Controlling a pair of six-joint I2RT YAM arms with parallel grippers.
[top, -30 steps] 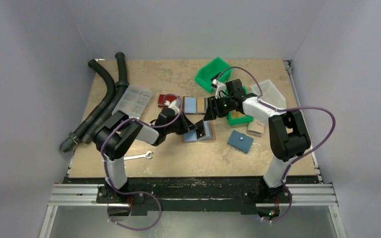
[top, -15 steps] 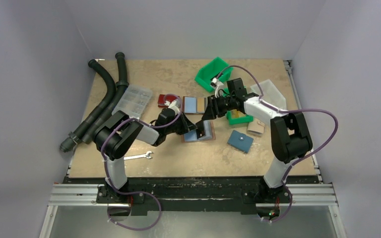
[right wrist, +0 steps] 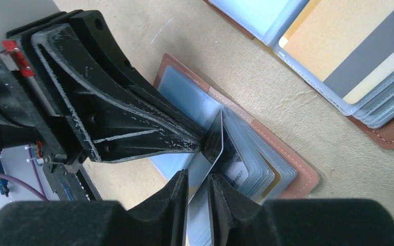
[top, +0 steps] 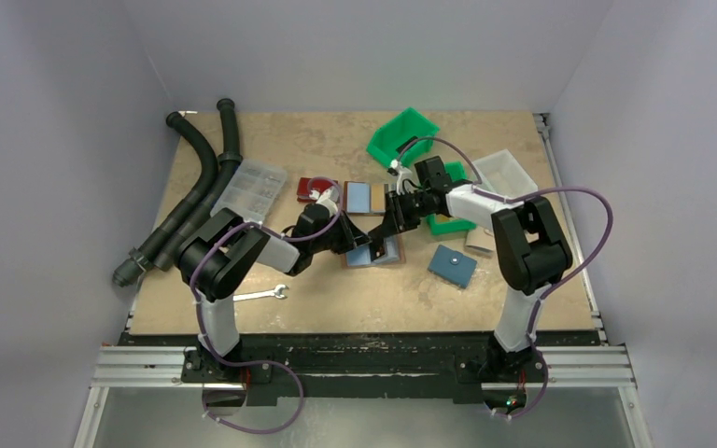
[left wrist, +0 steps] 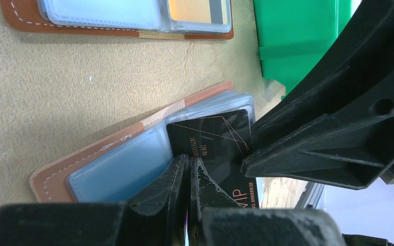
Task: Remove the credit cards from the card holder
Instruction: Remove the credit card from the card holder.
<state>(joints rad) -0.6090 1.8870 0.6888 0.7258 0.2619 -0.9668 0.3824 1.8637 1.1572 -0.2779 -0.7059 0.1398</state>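
My two arms meet low over the middle of the table [top: 355,294]. The black hoses [top: 196,182] lie well apart from them, on the outer side of my left arm. A green bin [left wrist: 297,36] stands near my right gripper [right wrist: 199,177], on its far side. A brown card holder [left wrist: 45,180] lies open and flat directly under both grippers. A second card holder [right wrist: 390,136] lies open just beyond my fingertips, with an orange and grey card [right wrist: 338,56] in its sleeve. My left gripper [left wrist: 189,160] is clenched, and its tips are pressed together on the black card [left wrist: 210,136], near its edge. I cannot tell if something thin is nipped between them. The black card is partly out of its sleeve and tilted up from the holder, and it passes between the fingers [right wrist: 177,197] of my right gripper. These fingers stand close on both sides of the card, and one of them touches it. I cannot tell if they already press it from both sides. The pale cards [right wrist: 236,171] are inside the sleeves of the holder, just beside my right fingertips.
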